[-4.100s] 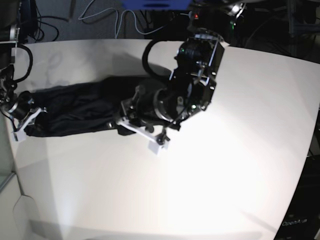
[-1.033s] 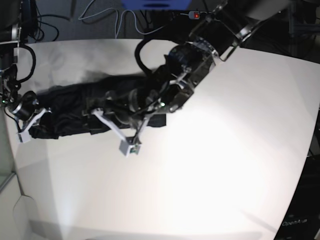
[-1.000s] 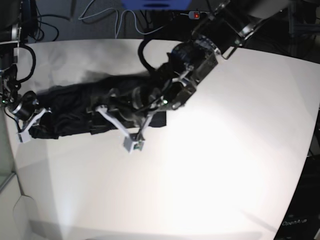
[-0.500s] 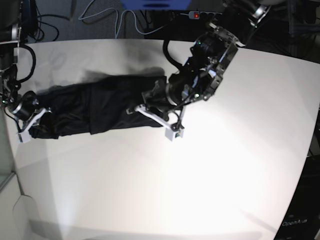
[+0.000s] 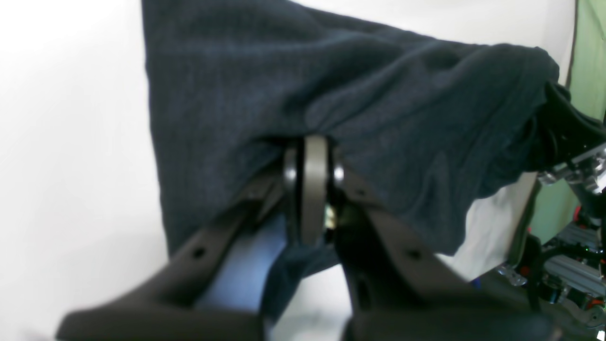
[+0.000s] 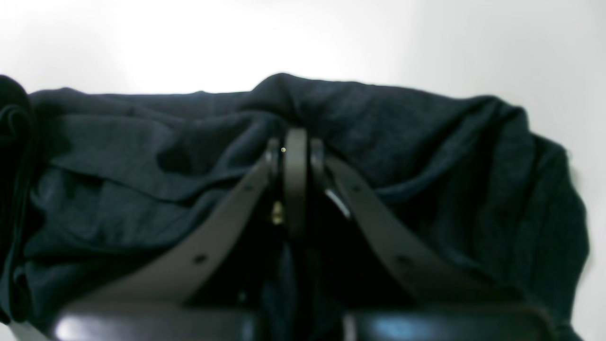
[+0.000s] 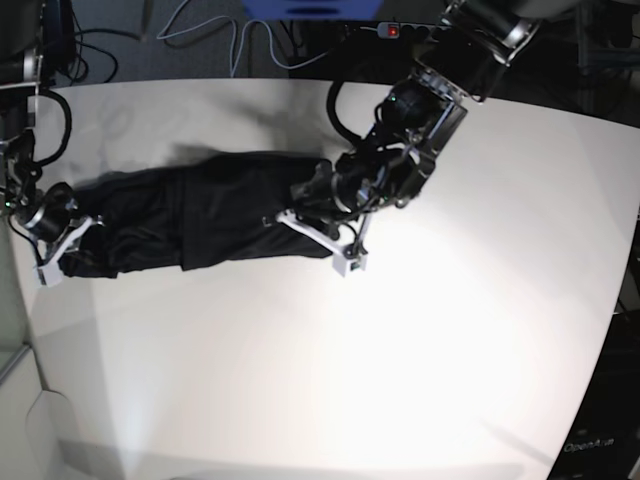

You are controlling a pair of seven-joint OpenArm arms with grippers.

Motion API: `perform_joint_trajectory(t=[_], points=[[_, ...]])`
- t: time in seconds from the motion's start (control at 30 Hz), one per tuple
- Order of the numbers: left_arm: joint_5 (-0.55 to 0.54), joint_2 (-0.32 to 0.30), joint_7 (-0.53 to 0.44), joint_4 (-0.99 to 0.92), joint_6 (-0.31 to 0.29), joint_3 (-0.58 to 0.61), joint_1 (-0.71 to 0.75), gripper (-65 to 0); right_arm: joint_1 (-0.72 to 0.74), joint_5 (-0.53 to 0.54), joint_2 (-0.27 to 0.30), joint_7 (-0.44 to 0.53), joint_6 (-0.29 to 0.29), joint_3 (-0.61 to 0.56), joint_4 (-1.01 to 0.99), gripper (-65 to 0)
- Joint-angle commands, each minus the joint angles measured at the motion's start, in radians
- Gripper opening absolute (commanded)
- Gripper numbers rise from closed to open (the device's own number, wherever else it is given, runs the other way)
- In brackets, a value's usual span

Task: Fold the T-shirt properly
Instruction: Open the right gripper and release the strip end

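We see the black T-shirt (image 7: 200, 215) stretched across the white table (image 7: 420, 350), arms at three and nine o'clock.

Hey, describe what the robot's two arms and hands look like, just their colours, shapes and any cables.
Both arms are black, chunky and boxy. The left arm carries a looping black cable and small green lights, and silvery metal shows near its top. The left hand has white finger brackets ending in a small white block; the right hand also has white brackets. Seen from the wrist views, each hand's fingers are long, flat, dark angled bars with small holes.
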Motion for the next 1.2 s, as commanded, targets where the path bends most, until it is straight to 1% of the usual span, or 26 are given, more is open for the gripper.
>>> perform_joint_trajectory(t=[0.0, 0.1, 0.17, 0.3, 0.37, 0.47, 0.5, 0.6, 0.7, 0.83, 0.93, 1.0, 1.1, 1.17], points=[[0.017, -0.001, 0.002, 0.002, 0.017, -0.002, -0.011, -63.6, -0.016, -0.107, 0.005, -0.150, -0.017, -0.016, -0.014, -65.0], [0.019, -0.005, 0.002, -0.001, 0.017, -0.002, -0.013, -63.6, -0.019, -0.107, 0.019, -0.155, -0.017, -0.015, 0.035, -65.0], [0.019, -0.024, 0.002, -0.001, 0.017, -0.002, -0.013, -63.6, -0.029, -0.107, 0.042, -0.159, -0.017, -0.012, 0.095, -64.9], [0.019, -0.044, 0.010, 0.001, 0.017, 0.000, -0.033, -63.6, -0.052, -0.105, 0.065, -0.175, -0.017, -0.007, 0.187, -64.7], [0.013, -0.064, 0.010, 0.001, 0.017, 0.000, -0.037, -63.6, -0.075, -0.105, 0.079, -0.193, -0.017, 0.019, 0.244, -64.7], [0.013, -0.075, 0.010, 0.001, 0.017, 0.000, -0.042, -63.6, -0.110, -0.105, 0.083, -0.224, -0.017, 0.083, 0.353, -63.5], [0.011, -0.086, 0.011, 0.002, 0.017, 0.000, -0.043, -63.6, -0.124, -0.105, 0.083, -0.241, -0.017, 0.111, 0.393, -61.4], [0.011, -0.094, 0.011, 0.007, 0.017, 0.000, -0.043, -63.6, -0.158, -0.105, 0.093, -0.311, -0.017, 0.211, 0.505, -51.1], [0.009, -0.106, 0.011, 0.008, 0.015, 0.000, -0.043, -63.6, -0.197, -0.105, 0.091, -0.359, -0.017, 0.310, 0.607, -41.9], [0.009, -0.121, 0.011, 0.008, 0.015, 0.000, -0.043, -63.6, -0.237, -0.105, 0.073, -0.440, -0.017, 0.421, 0.730, -33.7], [0.009, -0.136, 0.011, 0.010, 0.015, 0.000, -0.037, -63.6, -0.242, -0.105, 0.019, -0.525, -0.017, 0.536, 0.758, -27.6], [0.009, -0.158, 0.011, 0.010, 0.015, 0.000, -0.037, -63.6, -0.242, -0.105, -0.019, -0.565, -0.017, 0.616, 0.758, -21.8], [0.009, -0.172, 0.011, 0.010, 0.015, 0.000, -0.036, -63.6, -0.234, -0.103, -0.082, -0.635, -0.017, 0.717, 0.761, -12.6], [0.009, -0.183, 0.011, 0.010, 0.015, 0.000, -0.036, -63.6, -0.228, -0.102, -0.130, -0.698, -0.017, 0.769, 0.762, -10.0]])
